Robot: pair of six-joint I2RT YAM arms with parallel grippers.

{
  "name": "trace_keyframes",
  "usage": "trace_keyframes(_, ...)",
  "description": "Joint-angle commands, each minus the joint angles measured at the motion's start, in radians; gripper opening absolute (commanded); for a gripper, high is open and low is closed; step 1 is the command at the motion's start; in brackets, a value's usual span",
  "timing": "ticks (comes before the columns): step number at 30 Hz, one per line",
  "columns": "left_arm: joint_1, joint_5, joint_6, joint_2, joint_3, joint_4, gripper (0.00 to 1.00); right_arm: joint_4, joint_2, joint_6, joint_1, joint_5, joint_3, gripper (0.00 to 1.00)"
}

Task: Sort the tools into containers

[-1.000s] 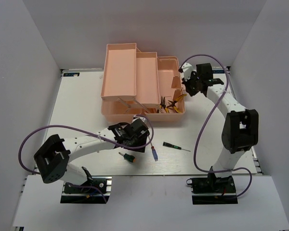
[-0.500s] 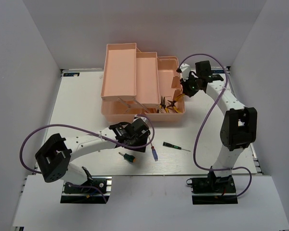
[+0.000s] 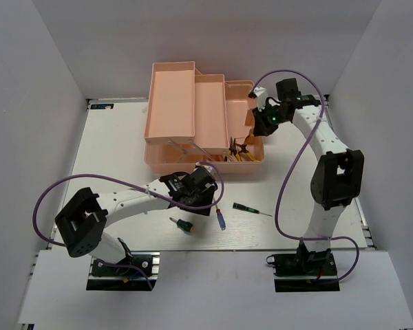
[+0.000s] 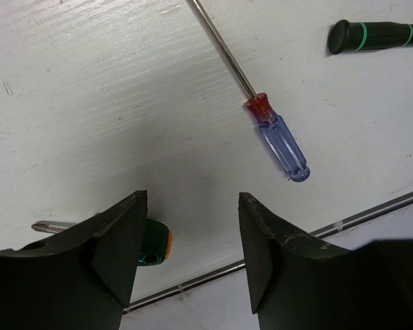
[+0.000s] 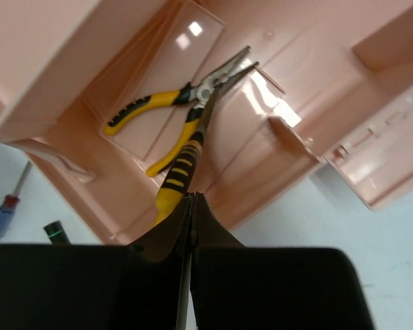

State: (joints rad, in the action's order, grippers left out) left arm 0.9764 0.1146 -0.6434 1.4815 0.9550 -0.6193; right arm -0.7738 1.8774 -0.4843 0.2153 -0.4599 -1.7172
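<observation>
Left gripper [image 4: 193, 199], jaws spread and empty, blue-handled screwdriver [image 4: 281, 141] just ahead, slightly rightward.

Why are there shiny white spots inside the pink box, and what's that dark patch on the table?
Right wrist view: light bounces off the glossy floor of the toolbox and shows as white glare. Left wrist view: the open left gripper blocks the light, so a soft grey shadow falls on the table. Top view: even light, hardly any glare.
</observation>
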Motion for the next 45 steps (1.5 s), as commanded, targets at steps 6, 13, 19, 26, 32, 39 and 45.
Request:
trace_keyframes(6,-0.004,-0.012,0.011,-0.001,0.031,0.010,0.66,-0.108,0.106,0.058,0.094,-0.103,-0.137,0.00)
trace_keyframes(13,-0.004,-0.003,0.011,-0.021,0.021,0.001,0.66,-0.066,0.105,0.072,0.130,-0.039,-0.157,0.00)
trace_keyframes(19,-0.004,-0.003,0.002,-0.021,0.021,0.001,0.66,-0.030,0.035,0.053,0.099,-0.005,-0.145,0.00)
trace_keyframes(26,-0.004,-0.026,0.025,-0.009,0.011,0.030,0.52,-0.136,-0.134,-0.082,0.059,-0.140,0.026,0.03)
trace_keyframes(32,-0.004,-0.027,0.039,0.123,0.132,0.044,0.38,0.011,-0.461,-0.175,-0.004,-0.275,0.451,0.79)
trace_keyframes(39,0.010,0.017,-0.059,0.417,0.405,-0.150,0.64,-0.001,-0.618,-0.220,-0.020,-0.252,0.685,0.76)
trace_keyframes(45,0.010,0.017,-0.139,0.408,0.361,-0.169,0.65,0.041,-0.669,-0.192,-0.039,-0.249,0.758,0.76)
